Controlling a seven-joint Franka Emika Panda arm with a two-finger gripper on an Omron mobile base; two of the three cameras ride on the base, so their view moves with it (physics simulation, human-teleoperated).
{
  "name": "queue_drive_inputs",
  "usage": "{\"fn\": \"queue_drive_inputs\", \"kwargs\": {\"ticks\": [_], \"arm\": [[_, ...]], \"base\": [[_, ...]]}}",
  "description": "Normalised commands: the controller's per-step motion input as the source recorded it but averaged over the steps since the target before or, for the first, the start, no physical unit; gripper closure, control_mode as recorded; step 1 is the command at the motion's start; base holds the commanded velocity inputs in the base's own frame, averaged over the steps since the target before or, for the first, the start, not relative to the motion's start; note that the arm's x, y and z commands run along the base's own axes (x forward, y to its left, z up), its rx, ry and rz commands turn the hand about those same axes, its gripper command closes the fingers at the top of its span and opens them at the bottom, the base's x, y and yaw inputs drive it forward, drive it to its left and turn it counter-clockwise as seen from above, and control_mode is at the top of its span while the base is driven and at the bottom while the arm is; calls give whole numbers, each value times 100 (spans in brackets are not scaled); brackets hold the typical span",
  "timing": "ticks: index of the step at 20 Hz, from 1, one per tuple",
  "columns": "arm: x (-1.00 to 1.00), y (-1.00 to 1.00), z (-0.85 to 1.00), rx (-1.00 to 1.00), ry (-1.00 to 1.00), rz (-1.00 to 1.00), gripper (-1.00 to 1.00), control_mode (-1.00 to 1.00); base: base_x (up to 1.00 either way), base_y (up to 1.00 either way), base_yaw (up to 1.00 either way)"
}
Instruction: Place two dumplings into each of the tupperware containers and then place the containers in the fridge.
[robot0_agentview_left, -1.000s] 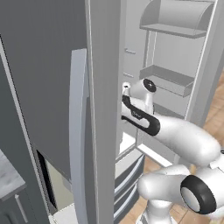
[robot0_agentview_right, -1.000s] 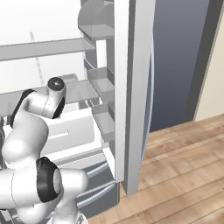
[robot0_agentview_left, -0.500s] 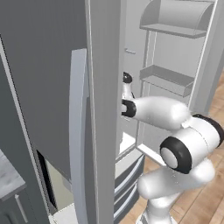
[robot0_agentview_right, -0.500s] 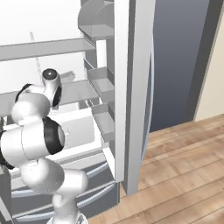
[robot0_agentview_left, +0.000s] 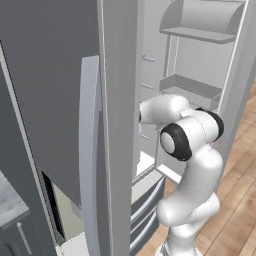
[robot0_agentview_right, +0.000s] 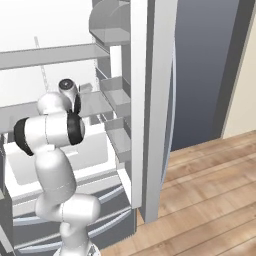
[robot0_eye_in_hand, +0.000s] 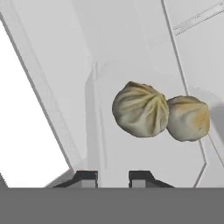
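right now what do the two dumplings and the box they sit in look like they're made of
The two dumplings look like soft cooked dough: matte tan skin, pleats gathered at the top, browner patches on the right one. The box under them looks like thin translucent plastic, pale and smooth, with a raised rim and rounded corners; it is so pale against the white fridge interior that its exact finish is hard to tell.

Light brown wooden plank floor (robot0_agentview_right: 210, 200) runs to a plain cream wall (robot0_agentview_right: 242, 90); a speckled grey stone countertop corner (robot0_agentview_left: 9, 202) sits low
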Motion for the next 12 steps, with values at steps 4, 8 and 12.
{"fn": "queue_drive_inputs", "kwargs": {"ticks": [4,8,12], "arm": [[82,10,-29,0,3,-11,100,-100],[58,19,-46,0,1,-16,100,-100],[30,3,-40,5,-1,-18,-100,-100]], "base": [[0,0,0],[0,0,0],[0,0,0]]}}
